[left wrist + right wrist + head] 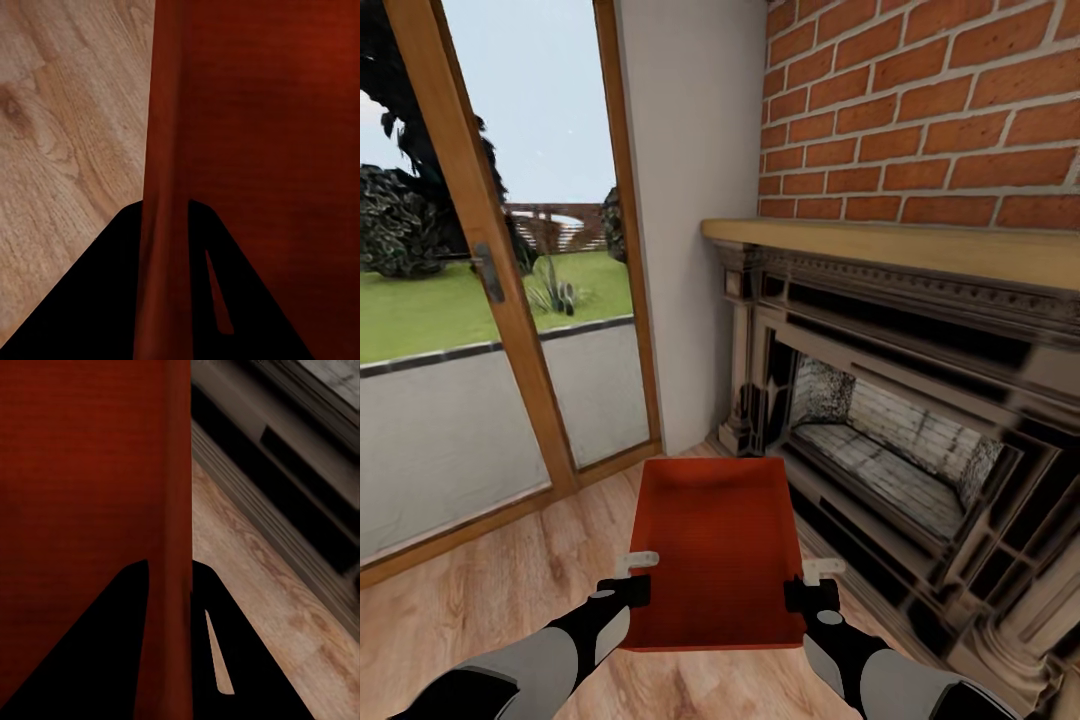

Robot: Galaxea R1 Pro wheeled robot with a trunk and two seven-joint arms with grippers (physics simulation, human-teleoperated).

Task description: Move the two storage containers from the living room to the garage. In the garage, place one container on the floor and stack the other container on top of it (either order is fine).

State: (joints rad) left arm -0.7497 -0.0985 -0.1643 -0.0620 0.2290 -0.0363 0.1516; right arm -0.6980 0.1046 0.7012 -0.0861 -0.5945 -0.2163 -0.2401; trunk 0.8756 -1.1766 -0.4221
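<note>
One storage container (715, 545) hangs between the left tool (628, 580) and right tool (812, 588), each clamped on a side wall, above the living room's plank floor (510, 580); garage stacking remains, I judge

— Orange-red storage container (715, 540): matt plastic, faintly lined on the bottom. Underneath, light wood plank floor (490, 600), smooth, grain plain in the left wrist view.

— Rough red brick chimney (930, 110). Pale wooden mantel (920, 250) over ornate dark fireplace (920, 420). Varnished wood door frame (480, 250), clear glass panes.
</note>
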